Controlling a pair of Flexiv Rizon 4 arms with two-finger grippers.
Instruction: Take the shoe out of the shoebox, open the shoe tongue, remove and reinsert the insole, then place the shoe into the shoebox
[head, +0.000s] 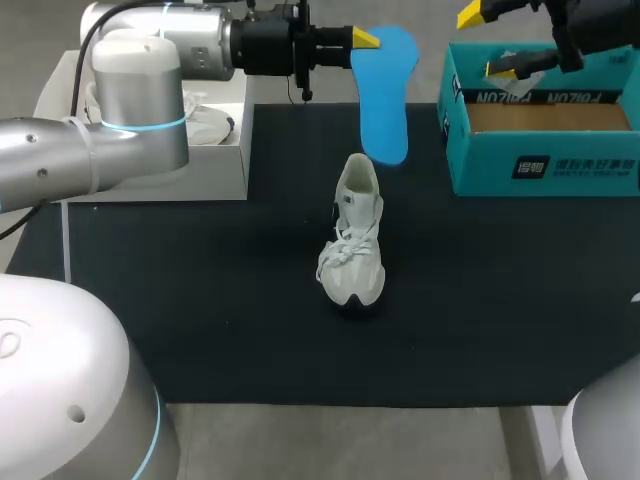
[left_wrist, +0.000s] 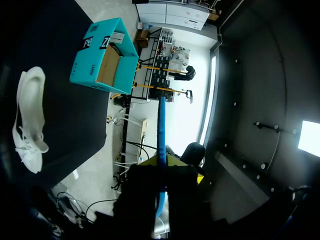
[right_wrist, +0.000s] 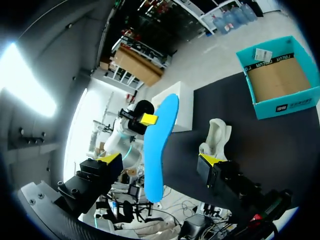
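Observation:
A white shoe (head: 355, 235) stands on the black mat (head: 200, 300), toe toward me. It also shows in the left wrist view (left_wrist: 30, 115) and the right wrist view (right_wrist: 215, 135). My left gripper (head: 365, 40) is shut on the blue insole (head: 385, 90), which hangs in the air above the shoe's heel. In its own view the left gripper (left_wrist: 167, 165) holds the insole (left_wrist: 161, 130) edge-on. My right gripper (head: 490, 42) hovers open over the teal shoebox (head: 540, 130), holding nothing. In the right wrist view the insole (right_wrist: 157, 145) appears ahead of the right gripper (right_wrist: 159, 162), apart from its fingers.
The shoebox (right_wrist: 280, 80) sits open at the mat's back right with a paper tag inside. A white box stands at the back left under my left arm. Bare mat surrounds the shoe.

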